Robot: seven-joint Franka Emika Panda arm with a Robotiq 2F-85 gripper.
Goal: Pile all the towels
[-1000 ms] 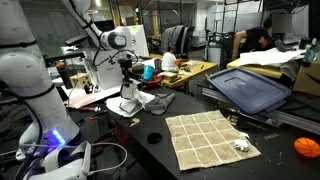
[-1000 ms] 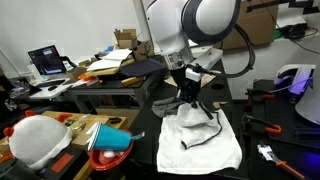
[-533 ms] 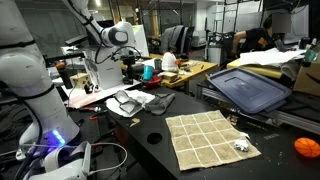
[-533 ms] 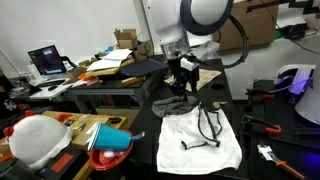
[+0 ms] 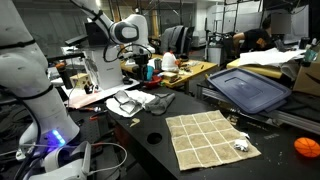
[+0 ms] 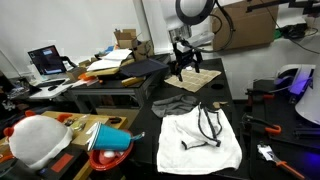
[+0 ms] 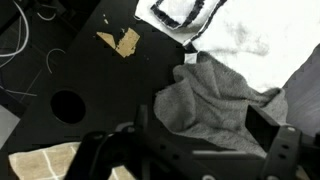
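We see the gripper (image 6: 183,70) raised above the black table (image 7: 60,70), fingers spread wide and holding nothing. Beneath it in the wrist view the crumpled grey towel (image 7: 220,105) touches the white towel (image 7: 250,30) with black trim. The checked tan towel (image 5: 210,140) lies flat, apart from them, nearer and to their right. A cardboard scrap (image 7: 122,42) lies near the white towel.

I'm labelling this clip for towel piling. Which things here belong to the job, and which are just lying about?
Job:
white towel
grey towel
checked towel
gripper, open and empty

Lying about:
orange ball
laptop
cardboard scrap
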